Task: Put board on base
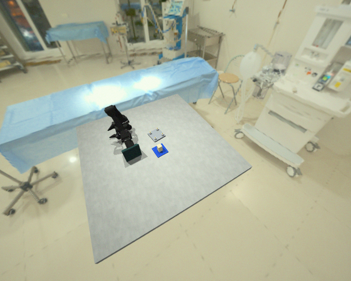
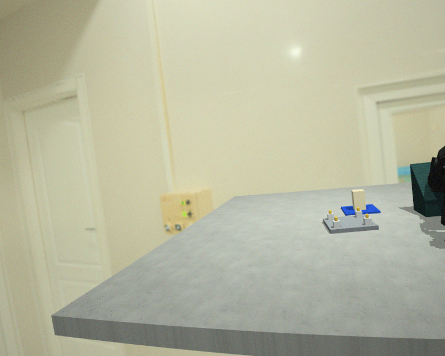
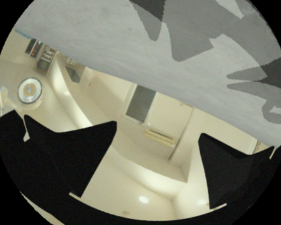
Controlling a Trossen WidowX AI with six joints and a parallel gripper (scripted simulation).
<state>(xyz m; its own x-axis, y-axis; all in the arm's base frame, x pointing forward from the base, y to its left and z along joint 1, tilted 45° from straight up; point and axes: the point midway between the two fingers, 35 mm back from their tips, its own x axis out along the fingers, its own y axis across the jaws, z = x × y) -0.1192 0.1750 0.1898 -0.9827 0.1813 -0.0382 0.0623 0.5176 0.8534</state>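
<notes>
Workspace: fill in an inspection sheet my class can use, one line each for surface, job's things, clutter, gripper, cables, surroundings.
Surface: grey tabletop, flat.
Job's things: blue board lies on the tabletop, handle up; grey base beside it, four gold-pinned posts upright, not covered.
Clutter: dark green block near the arm; its purpose cannot be told.
Gripper: open, nothing between the fingers.
Cables: nothing seen on the tabletop.
Surroundings: blue-draped table, wheeled equipment cart, stool.
</notes>
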